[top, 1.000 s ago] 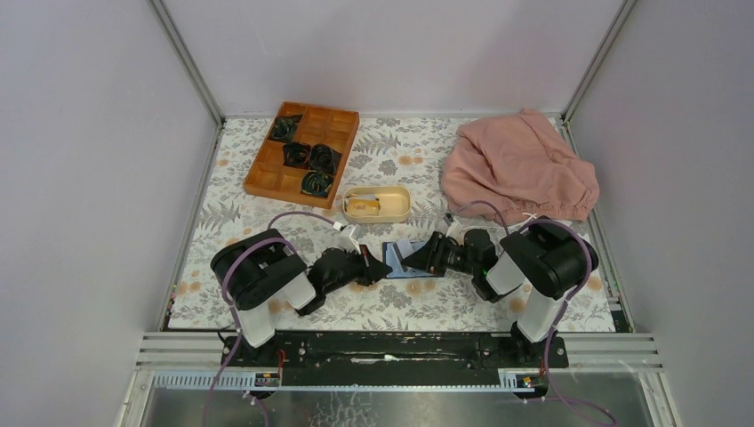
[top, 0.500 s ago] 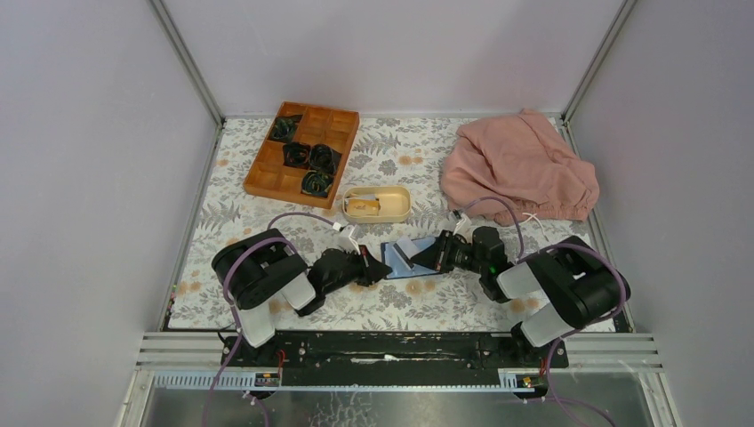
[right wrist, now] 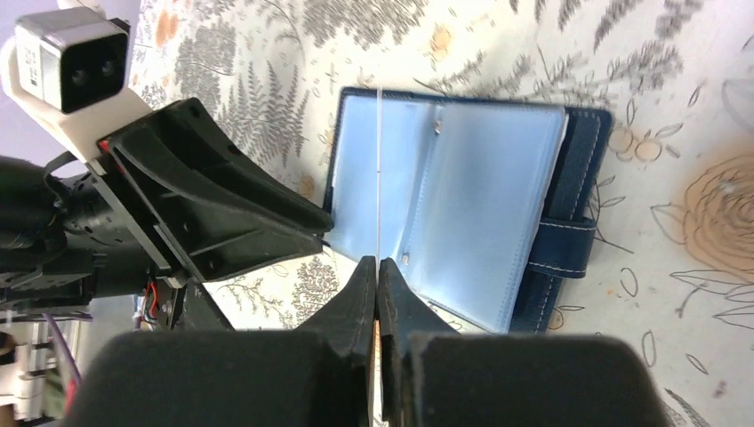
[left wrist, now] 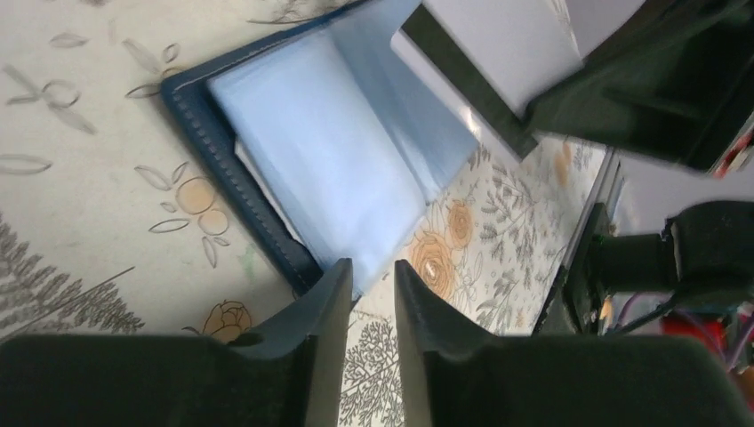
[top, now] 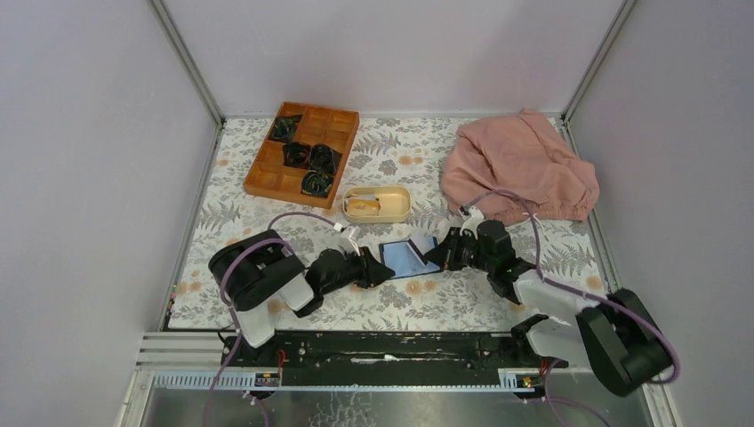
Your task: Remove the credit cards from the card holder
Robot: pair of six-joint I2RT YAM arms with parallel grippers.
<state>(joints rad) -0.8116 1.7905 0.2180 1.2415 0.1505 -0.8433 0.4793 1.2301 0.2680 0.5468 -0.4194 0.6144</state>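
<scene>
The navy card holder [top: 402, 261] lies open on the floral cloth, its pale blue pockets up [right wrist: 480, 205]. My left gripper [top: 384, 267] is at its left corner; in the left wrist view the jaws [left wrist: 372, 267] stand a narrow gap apart with the corner of the blue pocket [left wrist: 338, 160] between them. My right gripper [top: 437, 253] is shut on a pale grey-white credit card. The card shows edge-on as a thin white line [right wrist: 379, 178] above the right gripper [right wrist: 378, 262], over the holder's left half, and broadside in the left wrist view [left wrist: 511, 44]. No black card shows.
A beige oval dish [top: 378, 204] sits just behind the holder. A wooden compartment tray [top: 302, 149] with dark rolled items stands at the back left. A pink cloth [top: 520, 169] is heaped at the back right. The left arm's camera housing [right wrist: 71, 53] is close to the right gripper.
The right arm's elbow has swung right and toward the near edge, drawing its gripper and the card rightward away from the holder's middle. The left gripper has stayed at the holder's corner.
</scene>
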